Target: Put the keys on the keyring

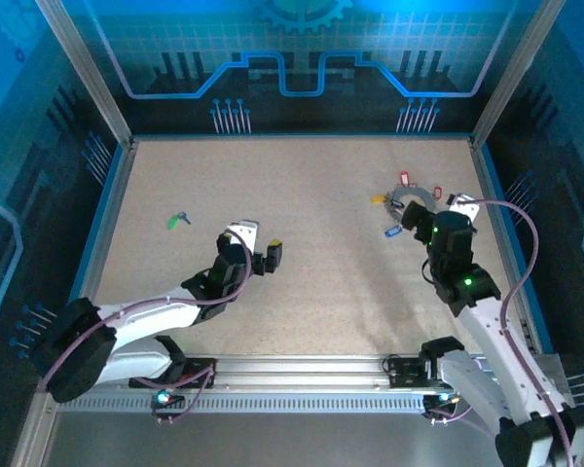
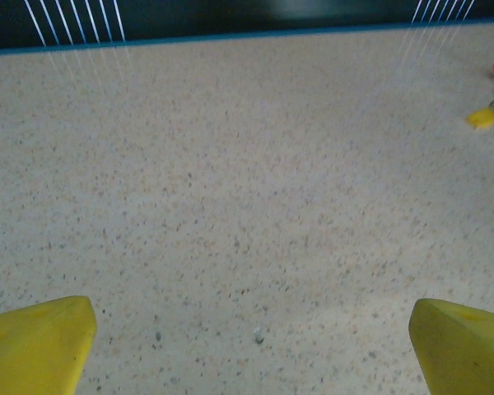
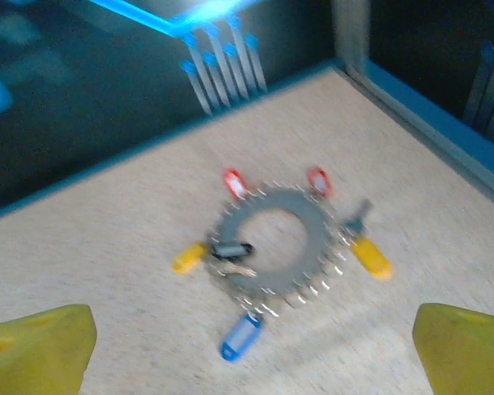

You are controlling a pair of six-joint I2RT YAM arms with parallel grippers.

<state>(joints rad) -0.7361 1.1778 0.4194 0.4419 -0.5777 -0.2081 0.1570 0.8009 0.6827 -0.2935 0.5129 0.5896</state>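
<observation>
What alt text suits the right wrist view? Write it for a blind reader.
A keyring lies flat on a speckled table, hung round with keys and red, yellow and blue tags. Two yellow fingertips, wide apart, frame the bottom corners; the picture is slightly blurred.

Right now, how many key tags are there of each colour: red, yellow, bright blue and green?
Red tags: 2
Yellow tags: 2
Bright blue tag: 1
Green tag: 1
Total: 6
</observation>
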